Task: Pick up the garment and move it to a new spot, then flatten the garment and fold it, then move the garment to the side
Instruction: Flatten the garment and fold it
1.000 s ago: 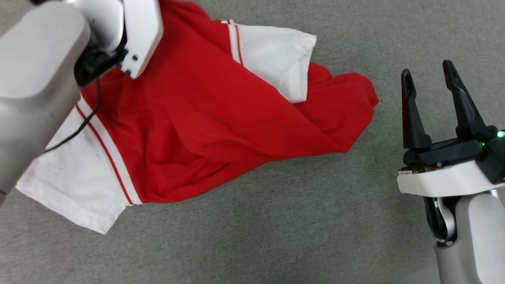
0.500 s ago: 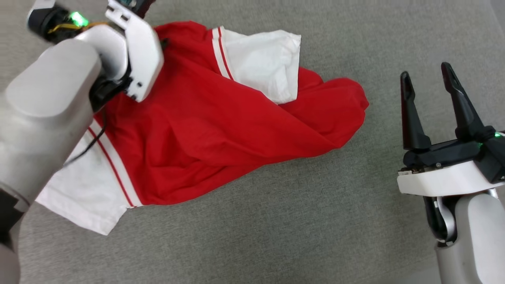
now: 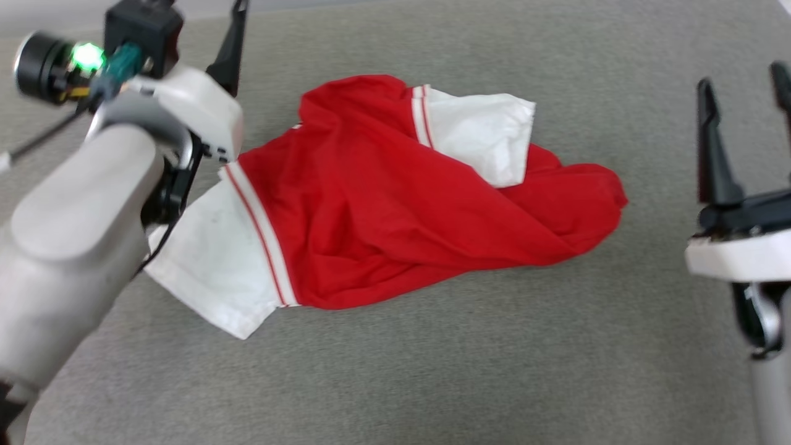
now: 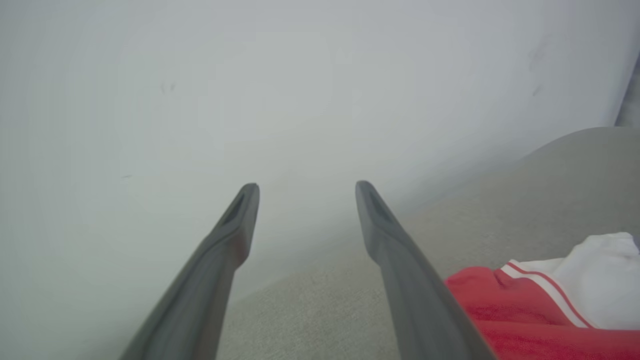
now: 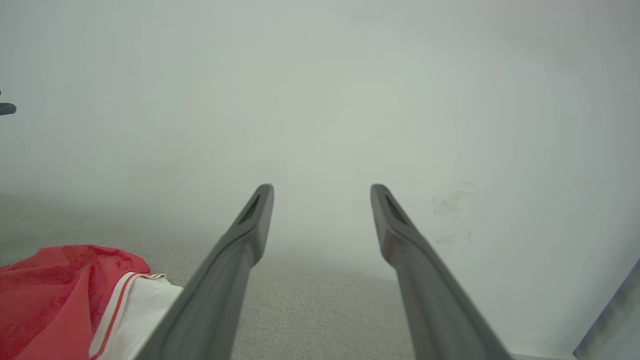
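Observation:
The garment (image 3: 383, 204) lies rumpled on the grey cloth surface, plain red side up. One white sleeve (image 3: 210, 278) spreads at its left and the other (image 3: 488, 133) is folded over its top right. My left gripper (image 4: 306, 187) hovers open and empty beyond the garment's left end, apart from the cloth; one of its fingers (image 3: 230, 55) shows in the head view. A red fold and a white sleeve (image 4: 525, 320) sit at its lower right. My right gripper (image 3: 741, 80) stands open and empty to the right of the garment (image 5: 55, 290).
The grey cloth surface (image 3: 432, 371) stretches wide in front of and to the right of the garment. A pale wall (image 4: 300, 75) rises just behind its far edge. A dark fingertip of the other gripper (image 5: 7, 108) pokes in at the right wrist view's left edge.
My left gripper has opened, let go of the garment and drawn up and to the left. The garment has settled rumpled on the surface. The head camera has shifted; the right gripper stays open.

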{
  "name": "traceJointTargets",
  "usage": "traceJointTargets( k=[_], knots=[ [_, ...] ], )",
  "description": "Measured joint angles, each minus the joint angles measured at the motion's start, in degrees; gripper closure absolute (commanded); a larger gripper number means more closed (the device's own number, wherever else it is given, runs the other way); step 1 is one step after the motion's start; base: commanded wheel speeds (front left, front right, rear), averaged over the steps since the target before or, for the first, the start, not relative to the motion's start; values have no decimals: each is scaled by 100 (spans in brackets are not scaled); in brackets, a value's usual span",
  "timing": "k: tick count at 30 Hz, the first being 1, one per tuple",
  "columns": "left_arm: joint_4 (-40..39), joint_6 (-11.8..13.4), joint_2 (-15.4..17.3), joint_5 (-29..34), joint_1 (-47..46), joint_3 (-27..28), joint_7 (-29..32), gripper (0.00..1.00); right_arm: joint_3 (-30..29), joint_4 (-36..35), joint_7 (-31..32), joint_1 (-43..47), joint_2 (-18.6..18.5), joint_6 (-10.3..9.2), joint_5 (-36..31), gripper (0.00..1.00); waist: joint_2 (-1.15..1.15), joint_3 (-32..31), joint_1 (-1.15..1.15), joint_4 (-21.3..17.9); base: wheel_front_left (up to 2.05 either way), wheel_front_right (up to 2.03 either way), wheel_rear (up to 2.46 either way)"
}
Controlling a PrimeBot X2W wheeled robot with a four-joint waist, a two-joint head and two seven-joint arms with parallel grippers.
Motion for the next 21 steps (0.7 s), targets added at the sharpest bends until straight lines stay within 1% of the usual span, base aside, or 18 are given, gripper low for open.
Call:
traceJointTargets(
  k=[3, 5, 7, 9, 10, 13, 15, 18, 21],
  knots=[
    [-921, 644, 219, 435, 565, 604, -11, 0, 66, 10, 0, -302, -296, 0, 11, 0, 0, -25, 0, 180, 0, 0, 0],
    [-1454, 1005, 290, 621, 1094, 1074, -20, 0, 172, 71, 71, -571, -539, 0, 20, 0, 0, -10, 0, 282, 0, 0, 0],
    [-1889, 1257, 303, 836, 1678, 1501, -19, 0, 364, 177, 318, -879, -778, 0, 154, 0, 0, 21, 0, 375, 0, 0, 0],
    [-2284, 1485, 274, 1074, 2194, 1945, -19, 0, 616, 256, 687, -1193, -1034, 0, 302, 0, 0, 54, 0, 459, 0, 0, 0],
    [-2762, 1703, 112, 1430, 2917, 2520, -20, 0, 1174, 453, 1459, -1667, -1451, 0, 671, 0, 0, 108, 0, 569, 0, 0, 0],
    [-3093, 1769, -183, 1763, 3579, 3026, -19, 0, 1929, 668, 2508, -2116, -1952, 1, 1187, 0, 0, 164, 0, 688, 0, 0, 0],
    [-3255, 1741, -405, 1971, 3934, 3309, -20, 0, 2443, 791, 3353, -2415, -2268, 1, 1639, 0, 0, 209, 0, 769, 0, 0, 0],
    [-3401, 1614, -764, 2248, 4365, 3621, -19, 0, 3125, 924, 4695, -2837, -2664, 1, 2393, 0, 0, 310, 0, 884, 0, 0, 0],
    [-3486, 1397, -1125, 2498, 4593, 3888, -20, 0, 3619, 985, 5757, -3299, -3011, 0, 3009, 0, 0, 445, 0, 1013, 0, 0, 0]
  ],
)
